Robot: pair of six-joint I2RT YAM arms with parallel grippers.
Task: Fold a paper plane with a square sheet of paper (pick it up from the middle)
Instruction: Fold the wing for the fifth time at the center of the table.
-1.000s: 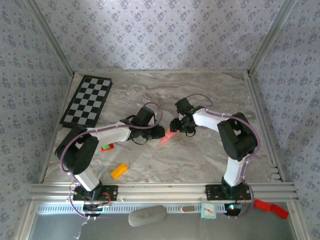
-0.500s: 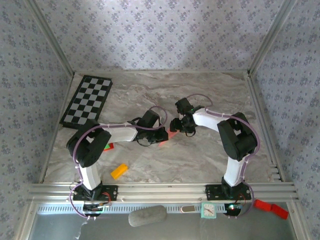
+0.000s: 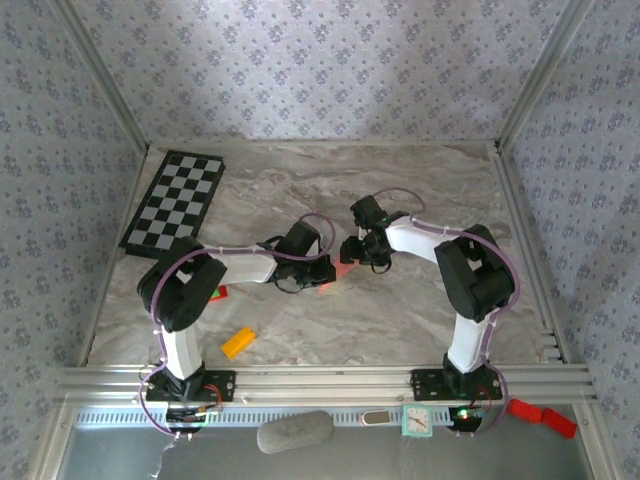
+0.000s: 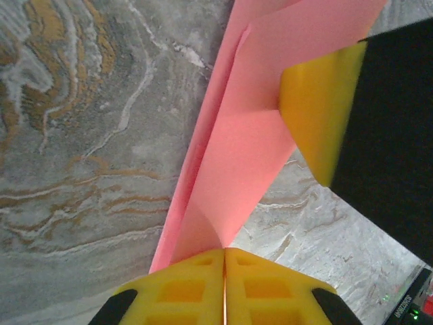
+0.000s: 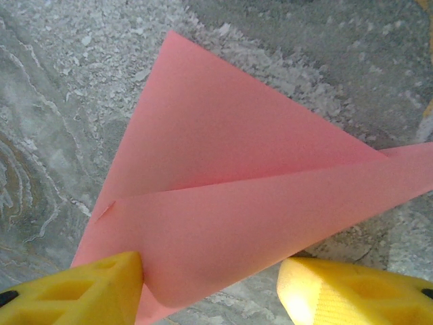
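The salmon-pink sheet of paper (image 3: 341,272) lies mid-table, folded into a narrow pointed wedge with overlapping flaps. In the left wrist view the paper (image 4: 250,135) narrows to a tip that my left gripper (image 4: 224,254) pinches, its yellow jaws pressed together. That gripper (image 3: 325,275) sits at the paper's near-left end. My right gripper (image 3: 352,252) is at the far end. It stands open astride the paper (image 5: 237,196): the left finger (image 5: 101,288) touches the folded edge and the other stands clear. My right gripper (image 5: 210,294) has a curled flap between its jaws. One right finger (image 4: 318,108) rests over the paper.
A checkerboard (image 3: 175,200) lies at the back left. An orange block (image 3: 238,342) and a red-and-green block (image 3: 215,294) sit near the left arm. Patterned walls enclose the marble table (image 3: 400,320) on three sides.
My left gripper has moved right onto the paper's near tip and shut on it. The right gripper has stayed at the far end, hardly changed.
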